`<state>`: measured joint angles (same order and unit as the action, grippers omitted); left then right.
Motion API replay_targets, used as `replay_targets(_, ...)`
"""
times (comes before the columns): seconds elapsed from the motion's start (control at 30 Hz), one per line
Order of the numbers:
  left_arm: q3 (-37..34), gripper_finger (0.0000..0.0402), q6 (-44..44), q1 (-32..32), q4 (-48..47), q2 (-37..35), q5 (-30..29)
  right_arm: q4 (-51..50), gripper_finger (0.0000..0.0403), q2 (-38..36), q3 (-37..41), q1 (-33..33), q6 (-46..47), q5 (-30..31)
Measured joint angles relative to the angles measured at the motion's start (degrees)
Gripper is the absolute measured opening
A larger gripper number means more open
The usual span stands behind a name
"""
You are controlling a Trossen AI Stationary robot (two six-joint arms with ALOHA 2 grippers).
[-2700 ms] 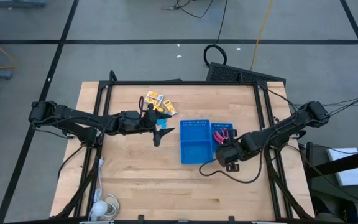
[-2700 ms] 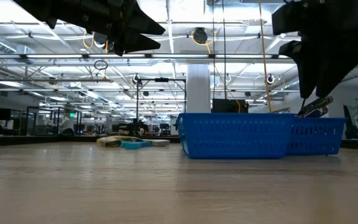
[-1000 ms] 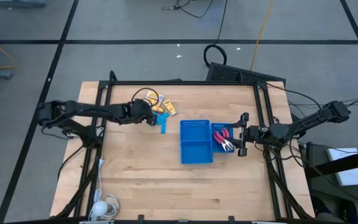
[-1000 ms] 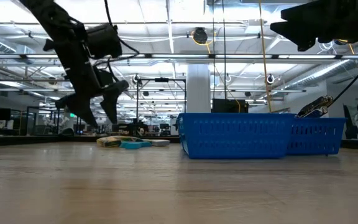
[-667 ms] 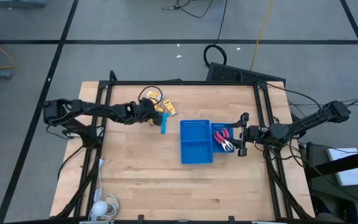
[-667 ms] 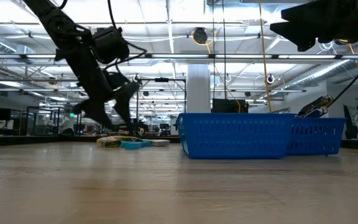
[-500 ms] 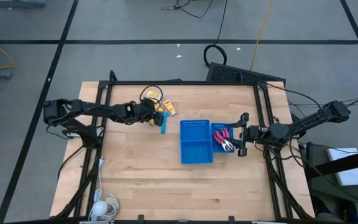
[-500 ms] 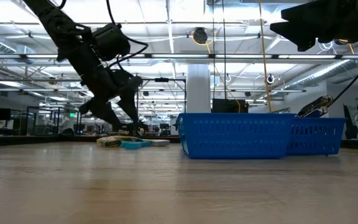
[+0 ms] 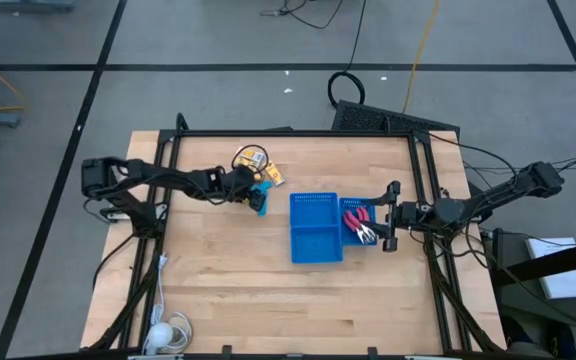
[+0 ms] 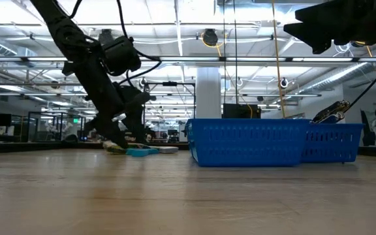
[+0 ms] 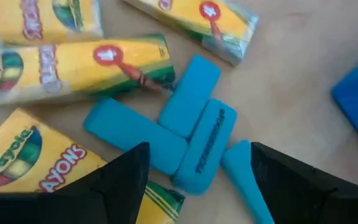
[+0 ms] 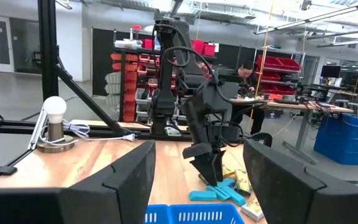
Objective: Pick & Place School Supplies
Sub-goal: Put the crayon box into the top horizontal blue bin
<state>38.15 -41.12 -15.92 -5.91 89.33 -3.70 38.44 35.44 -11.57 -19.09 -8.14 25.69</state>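
The left gripper [image 9: 258, 195] hangs low over a heap of school supplies at about ten o'clock on the table [image 9: 228, 290], jaws spread wide and gripping nothing. Between its fingers lie four light-blue erasers [image 11: 194, 134], flat and touching — small, light, rubbery blocks that should grip well if pinched across the narrow width. The middle one, flat beside the others, looks the easiest to take. Around them lie crayon boxes [image 11: 79, 65], thin cardboard, light but crushable. The right gripper [image 9: 390, 212] waits by the blue tray [image 9: 315, 243] at three o'clock, jaws parted and empty; red-handled scissors [image 9: 357, 220] already lie inside.
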Motion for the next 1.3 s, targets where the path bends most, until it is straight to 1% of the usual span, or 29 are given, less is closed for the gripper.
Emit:
replay_targets(0.17, -0.13, 0.028, -1.74, 1.51, -11.56, -4.76, 7.54, -0.09, 0.0233, 0.01, 0.0, 0.0, 0.0, 0.0)
replay_targets(0.37, 1.82, 0.028, -2.6, 2.89, -26.82, -10.05, 7.69, -0.15, 0.0231, 0.33, -0.02, 0.0, 0.0, -0.09)
replay_targets(0.57, 3.02, 0.028, -9.33, 6.68, -33.04, -13.46, 0.63, -0.05, 0.0232, 0.86, -0.04, 0.0, 0.0, -0.02)
replay_targets(0.67, 2.97, 0.028, -10.04, 9.21, -37.33, -13.43, -5.51, -0.14, 0.0229, 0.98, -0.04, 0.0, 0.0, -0.04)
replay_targets(0.77, 2.91, 0.028, -10.34, 10.92, -38.22, -12.48, -12.22, -0.14, 0.0229, 1.1, -0.04, 0.02, -0.01, -0.04)
replay_targets(0.83, 2.84, 0.028, -10.39, 11.24, -37.81, -12.36, -13.17, -0.1, 0.0229, 1.09, -0.04, 0.02, 0.0, -0.02)
replay_targets(0.93, 2.89, 0.028, -9.78, 11.0, -36.74, -11.04, -11.49, -0.11, 0.0227, 1.14, -0.04, 0.02, 0.0, -0.1)
replay_targets(1.03, 2.86, 0.028, -10.7, 10.42, -37.9, -9.02, -10.5, -0.09, 0.0226, 1.14, -0.04, 0.01, 0.0, -0.16)
replay_targets(1.17, 2.82, 0.028, -11.94, 9.18, -39.15, -6.19, -5.39, -0.13, 0.0228, 1.11, -0.04, 0.02, 0.37, -0.17)
replay_targets(1.3, 2.82, 0.028, -10.08, 8.79, -38.11, -4.2, -4.87, -0.13, 0.0227, 1.14, -0.04, 0.02, 0.37, -0.19)
